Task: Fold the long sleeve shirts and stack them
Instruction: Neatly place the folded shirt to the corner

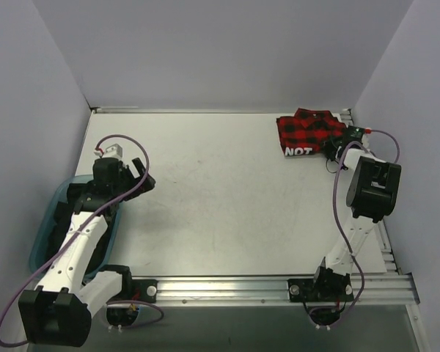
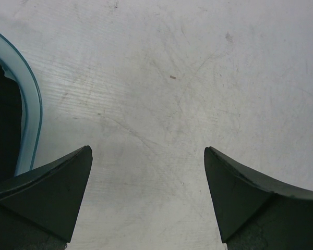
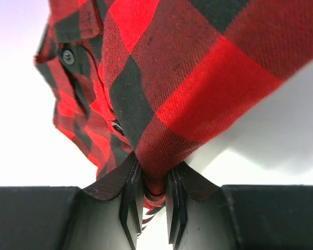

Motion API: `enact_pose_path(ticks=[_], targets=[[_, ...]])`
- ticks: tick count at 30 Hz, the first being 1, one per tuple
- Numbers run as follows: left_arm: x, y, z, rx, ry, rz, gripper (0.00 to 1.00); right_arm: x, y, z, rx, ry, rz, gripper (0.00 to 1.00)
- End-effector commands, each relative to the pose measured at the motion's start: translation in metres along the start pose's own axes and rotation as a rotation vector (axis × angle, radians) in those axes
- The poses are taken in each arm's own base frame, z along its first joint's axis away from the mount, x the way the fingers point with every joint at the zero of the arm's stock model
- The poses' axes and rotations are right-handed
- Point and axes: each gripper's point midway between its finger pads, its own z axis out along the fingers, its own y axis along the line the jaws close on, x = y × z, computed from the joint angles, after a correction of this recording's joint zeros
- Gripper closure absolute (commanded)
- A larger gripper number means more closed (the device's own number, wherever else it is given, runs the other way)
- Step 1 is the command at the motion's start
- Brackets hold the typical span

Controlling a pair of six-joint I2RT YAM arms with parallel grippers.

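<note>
1. Beneath both grippers lies the pale, scuffed table (image 1: 227,198). Most of its room is between the two arms, and that is probably where a garment would be spread out for folding.
2. Just to the left of the left gripper (image 2: 147,151) stands a teal bin (image 2: 34,104), its rim curving in at the edge of the wrist view. The inside is dark, and I cannot tell what it holds.
3. Directly ahead of the right gripper (image 3: 153,174), at the far right corner of the table, sits the red-and-black check shirt (image 1: 312,132). It is laid flat, folded into a compact rectangle, so I judge that folding is largely done.
4. The right gripper's jaws are clamped on a narrow pinch of the shirt's flannel, and the cloth fans out and away from that pinch. Gripping near an edge like this makes sense for adjusting the folded shirt in its place in the corner.
5. The left gripper's jaws stand wide apart with only bare table between them. It is well apart from the shirt, and I take it to be waiting until there is a second corner to take.
6. White block lettering (image 1: 298,152) shows on the shirt's near side, just to the left of the right gripper.
7. A small dark button (image 3: 68,56) sits up and to the left of the pinch. It suggests the placket lies close to the held fold.
</note>
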Motion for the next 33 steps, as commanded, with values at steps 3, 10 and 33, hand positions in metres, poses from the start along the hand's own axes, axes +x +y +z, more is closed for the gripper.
enact_pose_path(ticks=[3,10,33], targets=[[-0.008,-0.001,0.005,0.014,-0.017,0.007,0.03,-0.008,0.004,0.022,-0.009,0.101,-0.047,0.98],[-0.005,0.002,0.007,0.002,-0.007,0.009,0.02,-0.022,0.026,0.049,-0.051,0.139,-0.074,0.94],[-0.065,-0.026,-0.134,0.059,-0.23,0.097,0.03,0.0,-0.007,-0.338,0.154,-0.09,-0.429,0.01]])
